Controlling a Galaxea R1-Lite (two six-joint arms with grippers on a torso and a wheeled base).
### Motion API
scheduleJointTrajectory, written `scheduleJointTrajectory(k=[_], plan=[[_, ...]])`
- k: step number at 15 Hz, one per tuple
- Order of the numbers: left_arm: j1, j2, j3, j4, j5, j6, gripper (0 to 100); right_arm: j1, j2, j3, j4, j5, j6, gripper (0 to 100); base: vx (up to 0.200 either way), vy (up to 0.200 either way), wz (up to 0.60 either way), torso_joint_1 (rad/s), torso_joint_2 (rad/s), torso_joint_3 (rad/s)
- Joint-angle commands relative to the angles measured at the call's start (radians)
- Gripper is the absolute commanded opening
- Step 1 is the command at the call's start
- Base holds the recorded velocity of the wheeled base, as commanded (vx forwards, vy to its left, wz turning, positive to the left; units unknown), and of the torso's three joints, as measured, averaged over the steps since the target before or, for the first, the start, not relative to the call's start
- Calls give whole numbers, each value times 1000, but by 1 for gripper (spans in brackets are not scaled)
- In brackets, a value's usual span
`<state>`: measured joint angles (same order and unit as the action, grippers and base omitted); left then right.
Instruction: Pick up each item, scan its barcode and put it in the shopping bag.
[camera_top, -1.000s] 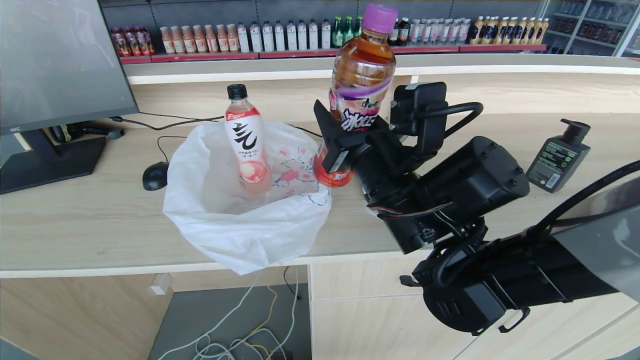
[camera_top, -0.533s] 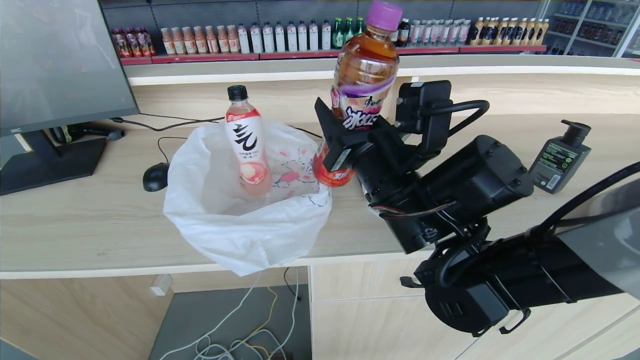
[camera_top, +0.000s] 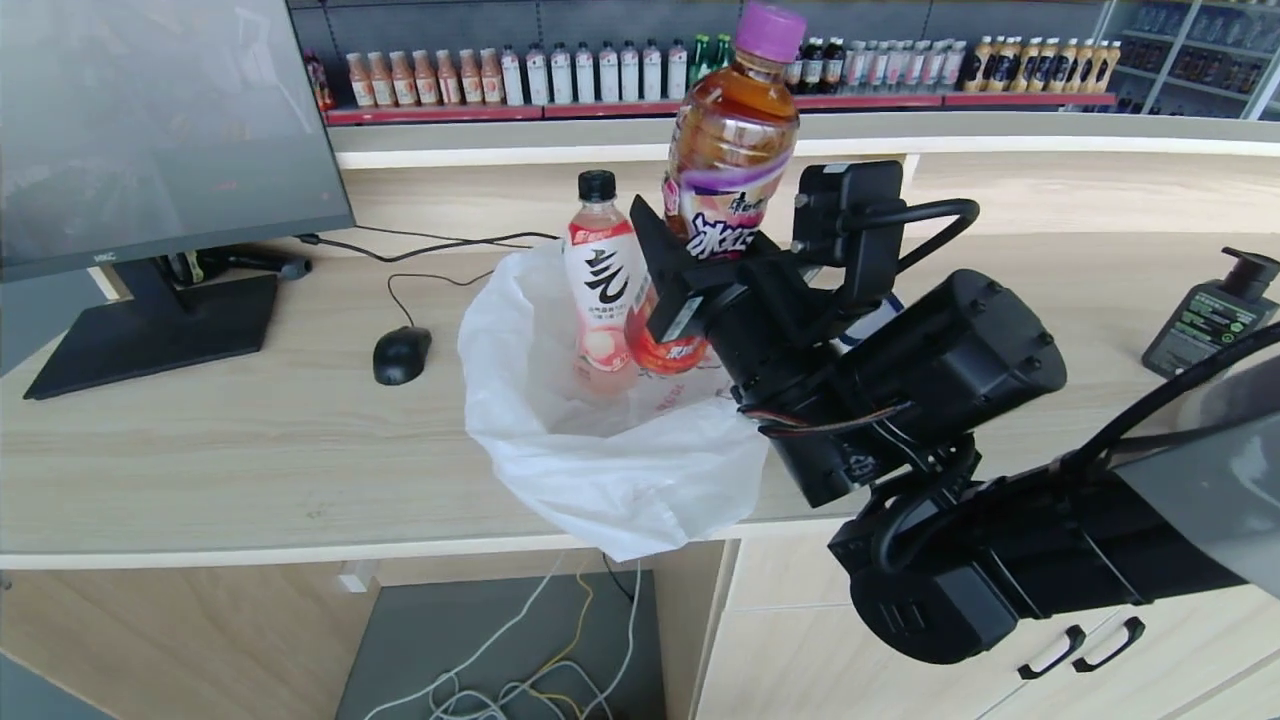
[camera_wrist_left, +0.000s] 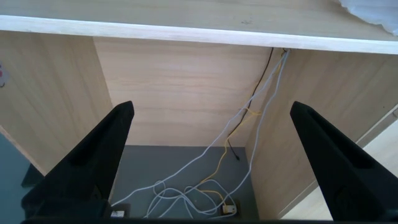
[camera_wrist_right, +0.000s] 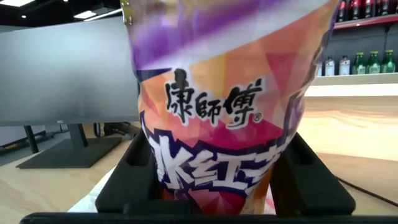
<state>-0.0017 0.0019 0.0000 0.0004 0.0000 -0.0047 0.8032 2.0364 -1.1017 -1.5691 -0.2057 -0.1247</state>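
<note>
The purple-capped tea bottle stood upright in the right gripper, fingers clamped on its label, above the right side of the white shopping bag at the counter's near edge. A pink drink bottle stood inside the bag already — one item bagged, I'd judge, and this one close to following. The left gripper hung in front of the counter, fingers spread wide, empty.

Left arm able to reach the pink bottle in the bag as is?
Probably not directly. The left end effector is open but sits in front of the counter, facing the cables underneath; the pink bottle is off to its right. It would have to move across first.
</note>
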Motion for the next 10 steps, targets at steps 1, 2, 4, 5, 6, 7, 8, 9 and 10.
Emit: scheduleJointTrajectory(k=[1, 2, 4, 5, 6, 7, 8, 9, 10], plan=[[0, 0, 0, 0, 0, 0, 100, 1, -5, -1, -2, 0, -1, 0, 0, 200, 0, -2, 7, 2], [0, 0, 0, 0, 0, 0, 100, -2, -5, -1, -2, -3, -1, 0, 0, 200, 0, -7, 2, 2], [0, 0, 0, 0, 0, 0, 100, -33, -12, -1, -2, -7, -12, 0, 0, 0, 0, 0, 0, 0], [0, 0, 0, 0, 0, 0, 100, -48, -15, 0, -2, -4, -20, 0, 0, 0, 0, 0, 0, 0], [0, 0, 0, 0, 0, 0, 100, -50, -18, 2, -2, -6, -16, 0, 0, 0, 0, 0, 0, 0], [0, 0, 0, 0, -2, 0, 100, -50, -22, 6, -2, -4, -18, 0, 0, 0, 0, 0, 0, 0], [0, 0, 0, 0, 0, 0, 100, -50, -28, 20, -2, -6, -18, 0, 0, 0, 0, 0, 0, 0], [0, 0, 0, 0, 0, 0, 100, -52, -33, 34, -2, -7, -18, 0, 0, 0, 0, 0, 0, 0], [0, 0, 0, 0, -2, -1, 100, -59, -39, 46, -2, -7, -20, 0, 0, 0, 0, 0, 0, 0]])
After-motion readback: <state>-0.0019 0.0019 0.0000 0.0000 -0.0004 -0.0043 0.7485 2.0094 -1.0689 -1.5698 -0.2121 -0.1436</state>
